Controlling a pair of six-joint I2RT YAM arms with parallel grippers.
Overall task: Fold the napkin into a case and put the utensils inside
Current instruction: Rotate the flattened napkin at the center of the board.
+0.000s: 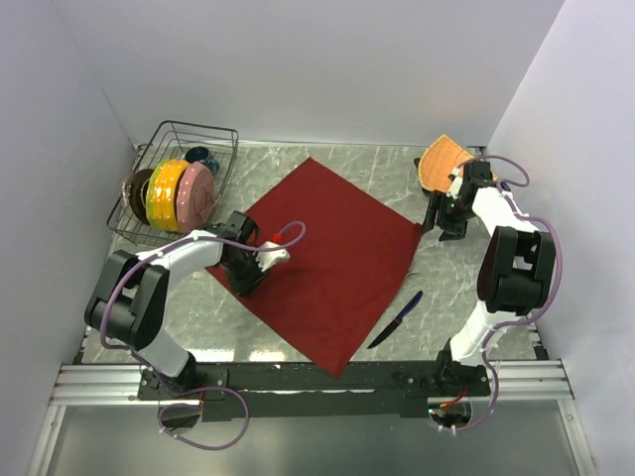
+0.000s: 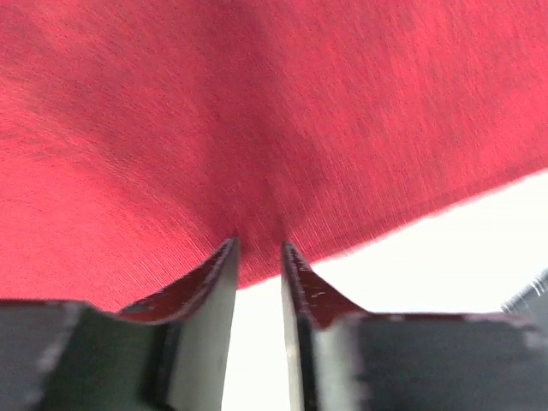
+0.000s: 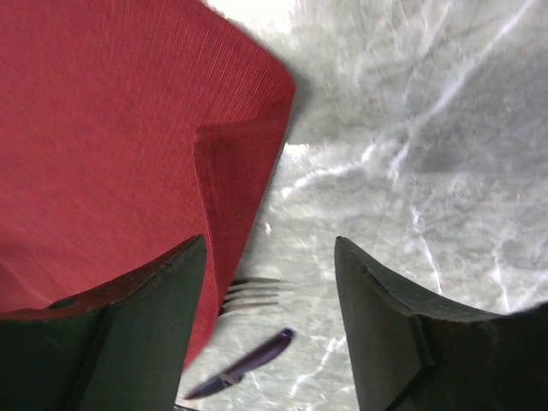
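Two arms reach low: left claw (image 2: 259, 248) opens over napkin (image 1: 337, 248) at 9 o'clock; right claw (image 3: 270, 242) gapes wide; fork (image 3: 254, 295) half-hidden.

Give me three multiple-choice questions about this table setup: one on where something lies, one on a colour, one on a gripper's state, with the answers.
1. Where does the slender blue-purple knife lie?
A. under the napkin
B. on the grey marble table, beside the dark red cloth napkin
C. on top of the napkin

2. What colour is the woven fan-shaped mat?
A. green
B. white
C. orange

3. How is the right gripper?
A. open, gripping nothing
B. shut on the knife
C. shut on the napkin

Answers: 1 B, the whole knife shows on bare marble off the cloth's near-right edge. 2 C, its weave is orange at the far right. 3 A, its fingers stand wide apart.
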